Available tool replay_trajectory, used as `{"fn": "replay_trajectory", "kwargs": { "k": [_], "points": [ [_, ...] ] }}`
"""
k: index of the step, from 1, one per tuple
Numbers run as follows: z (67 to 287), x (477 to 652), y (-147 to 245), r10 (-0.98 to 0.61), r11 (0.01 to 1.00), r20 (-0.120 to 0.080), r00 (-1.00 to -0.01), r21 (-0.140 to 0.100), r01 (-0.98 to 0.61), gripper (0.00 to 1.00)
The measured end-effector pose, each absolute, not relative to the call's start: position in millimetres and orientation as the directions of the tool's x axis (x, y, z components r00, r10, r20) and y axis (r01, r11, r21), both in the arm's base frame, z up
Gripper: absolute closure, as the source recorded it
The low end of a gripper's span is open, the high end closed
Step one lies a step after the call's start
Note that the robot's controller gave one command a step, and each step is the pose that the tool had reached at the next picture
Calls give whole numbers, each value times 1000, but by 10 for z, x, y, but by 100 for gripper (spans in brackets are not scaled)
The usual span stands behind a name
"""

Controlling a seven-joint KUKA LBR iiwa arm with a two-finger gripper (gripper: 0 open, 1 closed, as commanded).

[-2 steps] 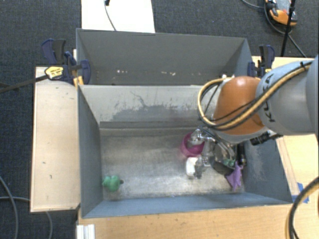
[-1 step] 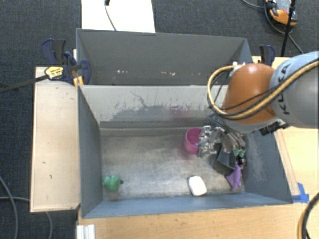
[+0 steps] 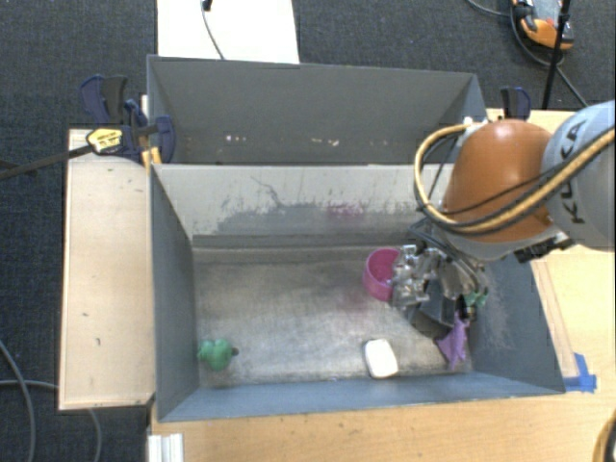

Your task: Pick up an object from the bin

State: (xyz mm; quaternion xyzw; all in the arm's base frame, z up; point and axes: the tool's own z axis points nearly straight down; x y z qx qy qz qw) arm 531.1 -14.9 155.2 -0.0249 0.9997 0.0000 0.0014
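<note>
My gripper (image 3: 416, 282) is low in the right part of the bin, right beside a pink cup (image 3: 381, 272) that lies on its side with its mouth toward the fingers. A purple soft thing (image 3: 454, 343) lies just below and right of the gripper, against the right wall. A white rounded block (image 3: 381, 358) rests near the front wall, below the gripper. How the fingers stand is hidden by the gripper's body.
A small green toy (image 3: 216, 354) sits in the front left corner. The arm with its orange cover and looped cables hangs over the bin's right side.
</note>
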Motion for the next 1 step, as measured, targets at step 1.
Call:
{"fn": "replay_trajectory", "kwargs": {
  "k": [1],
  "points": [
    [2736, 5228, -267, -140, 990, -3, -990, 0, -140, 100]
  ]
}}
